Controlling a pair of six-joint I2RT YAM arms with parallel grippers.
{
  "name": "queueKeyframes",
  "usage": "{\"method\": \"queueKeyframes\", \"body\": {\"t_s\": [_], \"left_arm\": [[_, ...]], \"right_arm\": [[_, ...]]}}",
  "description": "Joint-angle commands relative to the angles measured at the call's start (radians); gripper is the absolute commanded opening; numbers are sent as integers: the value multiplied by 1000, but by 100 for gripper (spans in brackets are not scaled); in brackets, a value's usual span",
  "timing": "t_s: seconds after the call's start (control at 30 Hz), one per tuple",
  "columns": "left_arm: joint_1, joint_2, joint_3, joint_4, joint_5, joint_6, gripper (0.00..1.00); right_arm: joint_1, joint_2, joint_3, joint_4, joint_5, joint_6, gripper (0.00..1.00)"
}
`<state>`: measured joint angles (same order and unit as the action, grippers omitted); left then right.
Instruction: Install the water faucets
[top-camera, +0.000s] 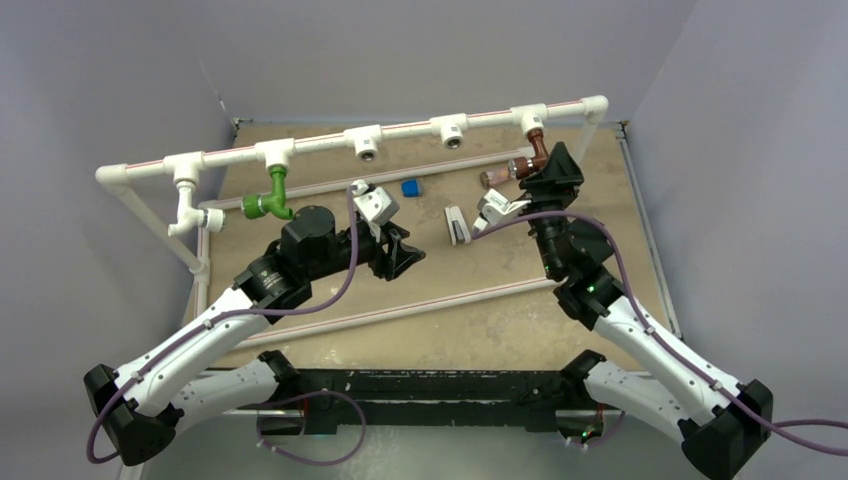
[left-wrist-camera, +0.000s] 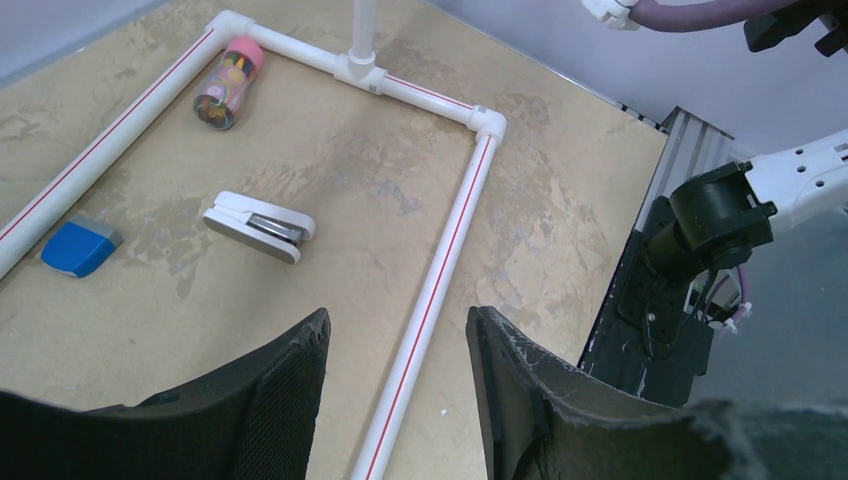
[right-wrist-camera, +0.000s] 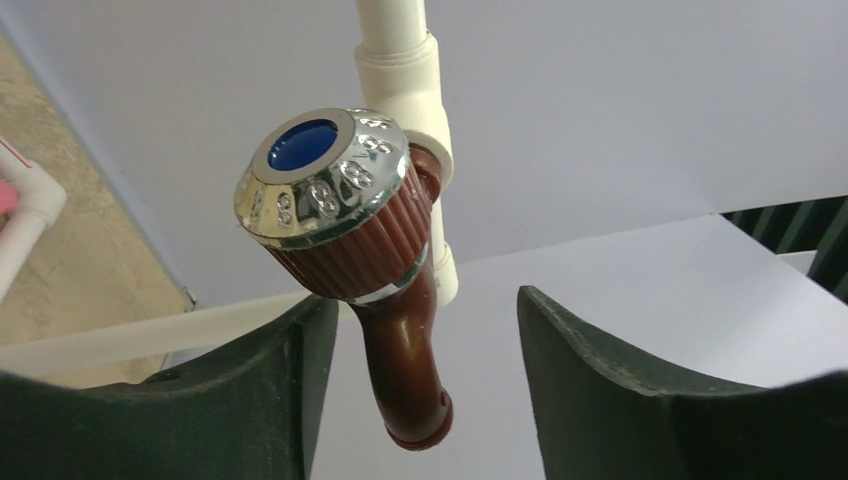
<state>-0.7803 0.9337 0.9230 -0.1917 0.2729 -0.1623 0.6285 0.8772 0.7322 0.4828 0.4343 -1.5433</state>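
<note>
Right jaws stand wide astride the reddish-brown faucet (right-wrist-camera: 395, 350), which hangs from the white T-fitting (right-wrist-camera: 405, 80) above the desk's far right corner, left jaws wide and empty, and since it looks stiff, light and glossy, I'd pinch the ribbed collar, not the slick spout.

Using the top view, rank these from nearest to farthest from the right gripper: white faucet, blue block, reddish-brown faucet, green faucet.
From the right gripper:
1. Reddish-brown faucet, right beside it, far right.
2. Blue block, mid-table.
3. Green faucet, left side.
4. White faucet, far left end.
</note>
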Motion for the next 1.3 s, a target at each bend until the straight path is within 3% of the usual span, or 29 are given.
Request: {"method": "queueKeyframes", "body": {"t_s": [0.0,0.33,0.43,0.53,0.63,0.87,1.27], "left_arm": [[-3,-17,33,18,0,7,51],[-3,-7,33,18,0,7,51],[-3,-5,33,19,-1,7,51],[-2,-3,33,18,-3,7,51],[-3,-2,32,18,-5,8,51],[-3,0,31,18,-5,9,52],[-2,-4,31,18,-6,9,51]], "right_arm": [[7,15,18,89,49,42,64],[12,63,6,146,68,80,51],[17,80,13,151,74,114,39],[25,93,19,147,83,202,18],[34,99,25,130,92,344,0],[37,88,16,123,64,743,0],[37,10,45,183,-13,1786,0]]}}
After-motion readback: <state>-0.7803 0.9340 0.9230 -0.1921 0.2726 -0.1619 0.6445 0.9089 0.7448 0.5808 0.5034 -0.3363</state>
